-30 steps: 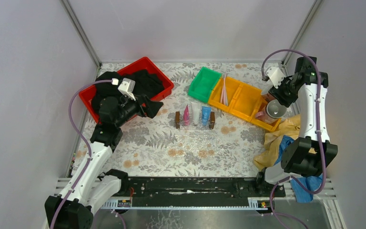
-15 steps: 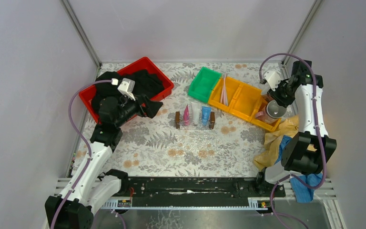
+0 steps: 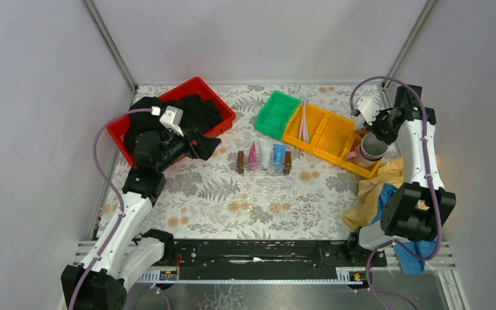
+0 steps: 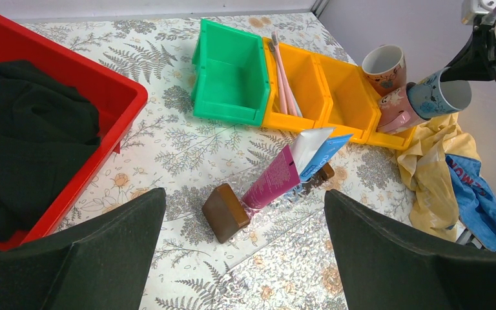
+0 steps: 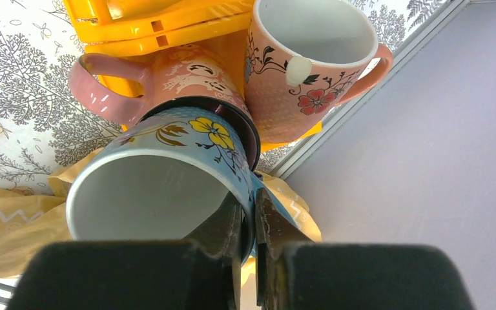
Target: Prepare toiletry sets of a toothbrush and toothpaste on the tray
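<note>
My right gripper (image 5: 252, 201) is shut on the rim of the white-blue mug (image 5: 168, 187), one finger inside and one outside. That mug lies tilted, nested in the pink mug (image 5: 168, 77), next to the upright peach flowered mug (image 5: 303, 64). In the top view the mugs (image 3: 372, 148) sit at the yellow bins' right end. Magenta (image 3: 252, 156), white (image 3: 265, 154) and blue (image 3: 278, 156) toothpaste tubes lean on the clear tray (image 3: 263, 177). Toothbrushes (image 3: 304, 123) lie in a yellow bin. My left gripper (image 4: 244, 192) is open and empty, above the table left of the tubes.
A red bin (image 3: 168, 116) with black cloth stands at the back left. A green bin (image 3: 277, 114) adjoins the yellow bins (image 3: 326, 132). Brown blocks (image 3: 241, 161) stand at the tray's ends. Yellow and blue cloths (image 3: 374, 194) lie at the right, by the wall.
My right wrist has moved down a little and the gripper has closed on the white-blue mug; the mugs have barely moved. The left arm has not moved.
</note>
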{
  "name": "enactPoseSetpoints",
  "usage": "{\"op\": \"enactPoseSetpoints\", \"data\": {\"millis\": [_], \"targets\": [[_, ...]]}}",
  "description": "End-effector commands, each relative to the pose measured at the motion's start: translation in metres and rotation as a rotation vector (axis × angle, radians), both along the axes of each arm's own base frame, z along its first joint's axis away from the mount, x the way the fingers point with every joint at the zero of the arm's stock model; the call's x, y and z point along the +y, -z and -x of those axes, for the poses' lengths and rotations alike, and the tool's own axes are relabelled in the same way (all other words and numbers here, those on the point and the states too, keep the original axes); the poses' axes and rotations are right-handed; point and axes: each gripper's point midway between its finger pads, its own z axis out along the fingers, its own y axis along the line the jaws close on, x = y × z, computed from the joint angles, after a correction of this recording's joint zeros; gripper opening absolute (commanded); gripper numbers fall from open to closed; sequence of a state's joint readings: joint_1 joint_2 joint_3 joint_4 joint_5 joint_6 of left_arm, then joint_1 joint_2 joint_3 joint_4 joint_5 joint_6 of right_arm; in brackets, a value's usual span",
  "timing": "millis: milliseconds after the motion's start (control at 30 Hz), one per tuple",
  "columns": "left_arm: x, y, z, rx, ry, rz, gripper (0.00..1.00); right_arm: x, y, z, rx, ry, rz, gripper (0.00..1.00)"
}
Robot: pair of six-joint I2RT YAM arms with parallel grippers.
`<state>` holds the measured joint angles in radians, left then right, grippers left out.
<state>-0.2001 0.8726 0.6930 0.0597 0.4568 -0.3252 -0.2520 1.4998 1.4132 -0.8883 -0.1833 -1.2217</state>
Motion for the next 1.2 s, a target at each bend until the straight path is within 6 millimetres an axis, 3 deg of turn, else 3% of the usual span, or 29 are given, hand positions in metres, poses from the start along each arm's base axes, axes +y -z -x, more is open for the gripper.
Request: {"op": "enactPoseSetpoints", "data": {"millis": [0,400,600,933,1167], "targets": [[0.001,-0.012,-0.001,-0.06,0.006,0.008,1.0,0.009,-0.035,0.0,-0.121,-0.031,-0.007,0.03],[0.0,-0.012,0.0,-0.061,0.01,0.009,1.0,0.013,-0.082,0.003,-0.209,-0.038,-0.004,0.0],[-0.004,-0.017,0.004,-0.083,0.042,0.022,1.0,0.026,-0.104,0.012,-0.217,-0.048,-0.062,0.0],[-0.028,-0.043,0.037,-0.229,0.252,0.108,1.0,0.071,-0.126,0.041,-0.152,-0.123,-0.275,0.0],[-0.039,-0.046,0.051,-0.208,0.34,0.208,1.0,0.122,-0.124,0.065,-0.077,-0.229,-0.397,0.0]]}}
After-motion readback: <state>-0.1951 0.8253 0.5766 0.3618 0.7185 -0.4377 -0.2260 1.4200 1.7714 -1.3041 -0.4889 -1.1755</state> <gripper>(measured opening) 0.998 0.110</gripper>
